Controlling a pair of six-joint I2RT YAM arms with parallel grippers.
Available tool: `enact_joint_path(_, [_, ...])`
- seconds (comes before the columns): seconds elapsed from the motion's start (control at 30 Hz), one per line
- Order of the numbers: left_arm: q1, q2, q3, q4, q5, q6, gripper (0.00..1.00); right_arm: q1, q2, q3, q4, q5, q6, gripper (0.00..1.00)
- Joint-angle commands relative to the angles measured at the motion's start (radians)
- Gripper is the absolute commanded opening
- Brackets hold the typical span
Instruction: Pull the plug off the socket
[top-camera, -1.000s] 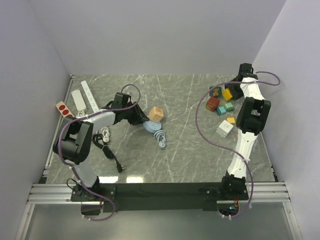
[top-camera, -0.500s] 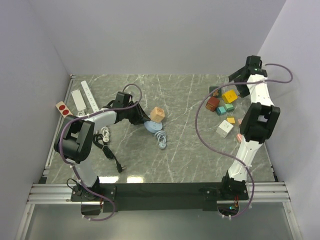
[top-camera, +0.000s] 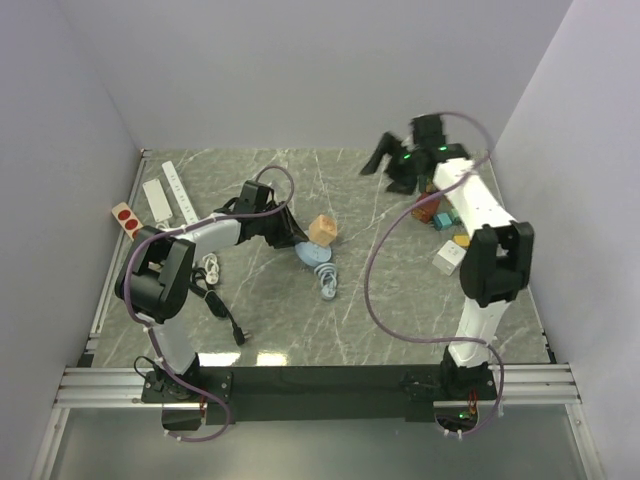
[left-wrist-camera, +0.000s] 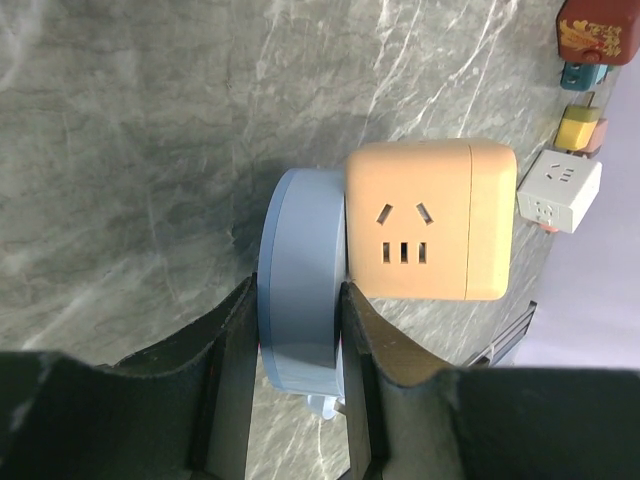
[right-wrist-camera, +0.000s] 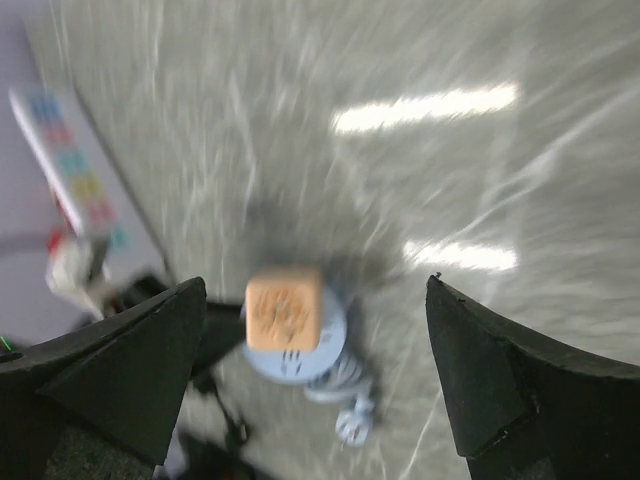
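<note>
An orange cube plug (top-camera: 322, 229) sits plugged onto a round light-blue socket (top-camera: 311, 253) at the table's middle left, and a coiled blue cord (top-camera: 328, 281) trails toward me. In the left wrist view my left gripper (left-wrist-camera: 298, 300) is shut on the blue socket (left-wrist-camera: 300, 270) edge-on, with the orange plug (left-wrist-camera: 430, 220) just right of it. My right gripper (top-camera: 390, 168) hangs open above the far middle of the table, apart from both. The blurred right wrist view looks down on the plug (right-wrist-camera: 284, 310) and socket (right-wrist-camera: 312, 368) between its wide-apart fingertips (right-wrist-camera: 190, 300).
White power strips (top-camera: 160, 198) and a red-buttoned one (top-camera: 126, 217) lie at the far left. A black cable (top-camera: 216, 301) runs beside the left arm. A cluster of coloured cubes (top-camera: 447, 214) and a white cube (top-camera: 449, 257) lie at the right, under the right arm.
My right arm has swung from the far right corner toward the middle of the table and its jaws have opened wide. The left gripper, socket and plug shifted slightly right.
</note>
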Motion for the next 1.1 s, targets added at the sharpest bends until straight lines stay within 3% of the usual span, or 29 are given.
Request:
enact_joint_path(0.0, [-0.018,0.015,0.026,-0.033,-0.011,0.036,0.01,0.081,0.031,-0.027,0.025,-0.185,-0.051,0.97])
enact_joint_path(0.3, [-0.030,0.012,0.024,-0.030,-0.008,0.025,0.01,0.231,0.125,-0.070,0.011,-0.148,-0.040,0.98])
enact_joint_path(0.77, [-0.035,0.015,0.030,-0.025,-0.010,0.021,0.00,0.328,0.246,-0.032,-0.030,-0.110,-0.002,0.99])
enact_joint_path(0.83, [-0.035,0.014,0.027,-0.025,-0.010,0.022,0.00,0.326,0.263,-0.021,-0.027,-0.108,0.007,0.93])
enact_joint_path(1.07, [-0.035,0.009,0.009,-0.022,-0.018,0.022,0.01,0.320,0.265,-0.001,-0.035,-0.124,0.003,0.32])
